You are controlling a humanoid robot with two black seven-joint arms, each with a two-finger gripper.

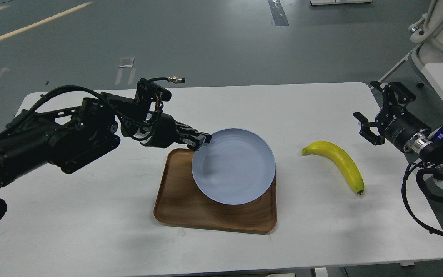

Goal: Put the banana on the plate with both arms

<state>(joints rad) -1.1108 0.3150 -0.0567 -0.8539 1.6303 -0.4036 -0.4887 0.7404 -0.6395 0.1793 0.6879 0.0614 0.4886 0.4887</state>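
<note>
My left fingers (202, 141) pinch the plate (233, 171) rim, steadying it over the tray (175, 207).
At right, my open fingers (375, 111) wait above the banana (338, 161) on the worktop (90, 215).

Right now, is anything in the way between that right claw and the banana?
Nothing visible: only bare white table lies between the open right gripper and the banana.

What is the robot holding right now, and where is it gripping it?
The left end effector grips the plate by its upper-left rim, over the wooden tray. The right end effector is open and empty; the banana lies untouched.
</note>
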